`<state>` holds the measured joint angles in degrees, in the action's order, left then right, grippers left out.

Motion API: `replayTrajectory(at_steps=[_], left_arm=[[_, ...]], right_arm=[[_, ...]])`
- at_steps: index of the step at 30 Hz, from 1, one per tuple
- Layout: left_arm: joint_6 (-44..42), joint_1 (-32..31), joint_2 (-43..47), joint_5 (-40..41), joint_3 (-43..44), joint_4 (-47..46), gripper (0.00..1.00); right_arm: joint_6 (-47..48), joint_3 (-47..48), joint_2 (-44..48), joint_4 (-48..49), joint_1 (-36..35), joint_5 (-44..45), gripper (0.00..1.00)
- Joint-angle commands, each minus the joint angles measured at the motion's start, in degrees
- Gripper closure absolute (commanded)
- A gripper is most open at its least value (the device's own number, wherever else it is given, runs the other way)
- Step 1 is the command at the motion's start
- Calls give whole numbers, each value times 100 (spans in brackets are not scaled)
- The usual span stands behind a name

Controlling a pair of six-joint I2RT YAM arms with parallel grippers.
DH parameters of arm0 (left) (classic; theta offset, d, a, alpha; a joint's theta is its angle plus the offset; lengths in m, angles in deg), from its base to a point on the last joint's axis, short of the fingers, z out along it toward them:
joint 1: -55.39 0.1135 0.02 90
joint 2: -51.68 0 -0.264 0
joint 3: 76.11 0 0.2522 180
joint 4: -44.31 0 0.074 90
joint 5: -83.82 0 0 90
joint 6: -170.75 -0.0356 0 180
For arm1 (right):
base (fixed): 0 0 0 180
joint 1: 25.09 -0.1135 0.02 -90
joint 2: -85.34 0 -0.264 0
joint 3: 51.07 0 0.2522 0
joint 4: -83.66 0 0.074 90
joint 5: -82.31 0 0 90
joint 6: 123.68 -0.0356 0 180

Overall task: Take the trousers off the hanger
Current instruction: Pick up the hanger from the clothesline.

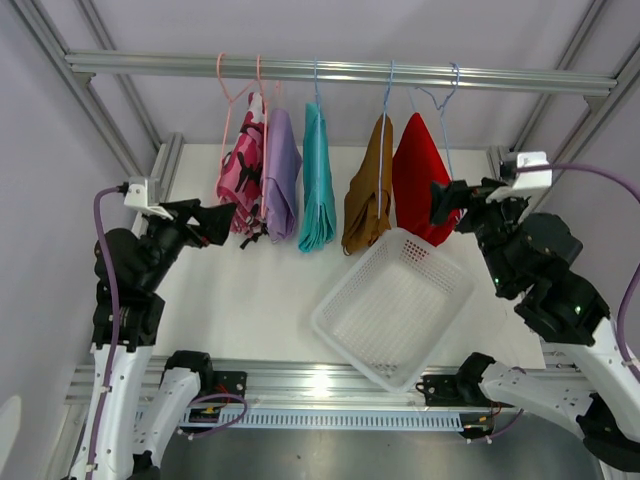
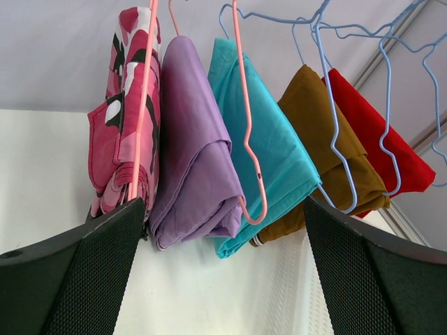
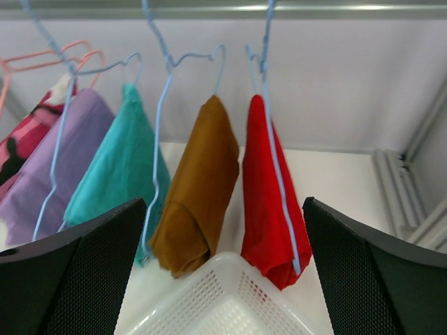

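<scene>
Far left, the left arm's jaws are being held wide open with nothing between them, close beside the pink camouflage-print folded cloth trousers [image 1: 240,185]; whether cloth is being touched cannot be told. Moving right along the silver aluminium rail [image 1: 330,72], the lilac folded cloth trousers [image 1: 282,180], the teal folded cloth trousers [image 1: 318,190], the mustard-brown folded cloth trousers [image 1: 368,195] and the red folded cloth trousers [image 1: 418,180] are all being carried on thin wire hangers [image 2: 246,112] above the white counter [image 1: 250,290].

Each pair is being draped over its hanger bar. The long axis is therefore being kept vertical, with the fold at the top and the loose ends pointing down at the counter. Broad faces are being turned sideways along the rail.

Below the mustard-brown and red pairs, a white plastic lattice basket [image 1: 395,310] is being left with nothing in it. Far right, the right arm's jaws are likewise being held wide open and empty, near the red pair.

Nothing is being counted as done yet: all five pairs are waiting to be taken off.
</scene>
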<state>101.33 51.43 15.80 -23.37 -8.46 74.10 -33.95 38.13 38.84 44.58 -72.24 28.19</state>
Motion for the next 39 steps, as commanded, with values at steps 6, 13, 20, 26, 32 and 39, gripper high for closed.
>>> replayTrajectory(at_steps=[6,13,20,26,32,39], left_arm=[[113,36,-147,49,60,5,1],[122,28,-235,-135,60,-3,1],[175,28,-314,-372,52,-39,0],[175,28,-315,-548,-1,-135,1],[183,28,-385,-706,-19,-162,1],[210,28,-455,-856,25,-179,1]], right_arm=[[-315,1148,-1001,-510,645,86,1],[-920,1299,-1642,-782,2613,-1837,1],[-1527,1114,-2213,-281,3854,-4122,4],[-1721,788,-2574,615,4039,-5099,3],[-2064,473,-2926,1465,4443,-6046,5],[-2635,-20,-2953,2452,4663,-6943,7]])
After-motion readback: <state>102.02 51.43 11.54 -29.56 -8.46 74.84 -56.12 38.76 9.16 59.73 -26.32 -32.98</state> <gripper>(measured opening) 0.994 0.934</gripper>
